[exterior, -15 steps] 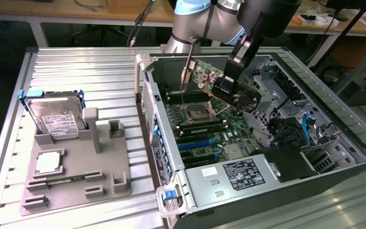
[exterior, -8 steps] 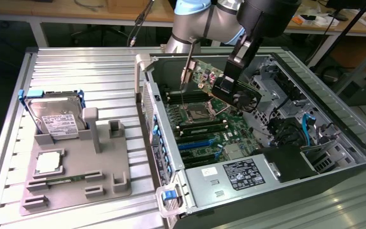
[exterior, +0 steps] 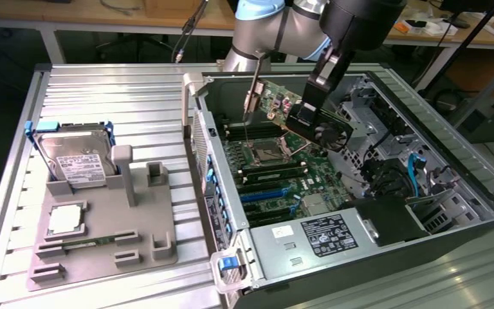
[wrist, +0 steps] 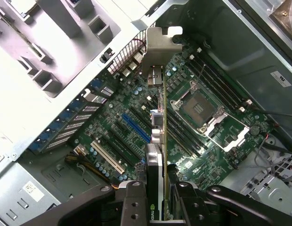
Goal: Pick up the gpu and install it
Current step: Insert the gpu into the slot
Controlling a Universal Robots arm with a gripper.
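The gpu [exterior: 309, 116] is a flat card with a green board, a black fan and a silver end bracket [exterior: 252, 96]. It hangs tilted in the air above the motherboard [exterior: 282, 170] inside the open computer case. My gripper [exterior: 318, 96] is shut on its upper edge. In the wrist view the gpu [wrist: 158, 117] appears edge-on, its bracket [wrist: 160, 44] toward the case's rear wall. The two black fingers [wrist: 133, 200] clamp it on either side, gripper [wrist: 158, 200]. The card hovers over the slots near the blue slot [wrist: 135, 128], apart from the board.
A grey fixture [exterior: 144, 232] at the exterior view's left holds a hard drive [exterior: 75, 158], a processor [exterior: 65, 220] and a RAM stick [exterior: 84, 243]. Inside the case are the processor socket [wrist: 198, 107], the power supply [exterior: 316, 235] and drive cages [exterior: 375, 109].
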